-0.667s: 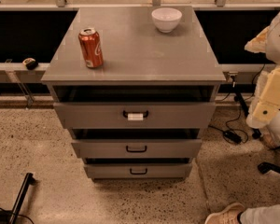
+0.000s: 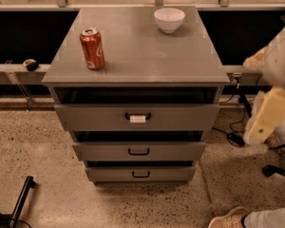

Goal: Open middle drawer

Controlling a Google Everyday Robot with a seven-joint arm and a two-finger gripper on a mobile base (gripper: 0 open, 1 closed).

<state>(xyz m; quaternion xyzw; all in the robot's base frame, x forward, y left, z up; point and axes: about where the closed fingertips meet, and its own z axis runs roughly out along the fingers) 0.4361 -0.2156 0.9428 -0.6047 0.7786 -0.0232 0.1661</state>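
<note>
The grey cabinet (image 2: 137, 56) has three drawers. The middle drawer (image 2: 180, 151) is wide and shallow, with a small black loop handle (image 2: 138, 151), and its front sits a little out from the frame. Above it is the taller top drawer (image 2: 85, 118) with a white tag on its handle (image 2: 137, 118). Below it is the narrower bottom drawer (image 2: 171, 174). My cream-coloured arm (image 2: 270, 108) shows at the right edge, well apart from the cabinet. My gripper itself is partly in view.
A red soda can (image 2: 92, 49) and a white bowl (image 2: 169, 19) stand on the cabinet top. Cables (image 2: 235, 137) and a chair base (image 2: 278, 171) lie on the floor at the right. A person's shoe (image 2: 228, 217) is at bottom right. A black stand leg (image 2: 21, 201) is at bottom left.
My arm at the right edge has dropped slightly lower. The cabinet, drawers, can and bowl have not moved.
</note>
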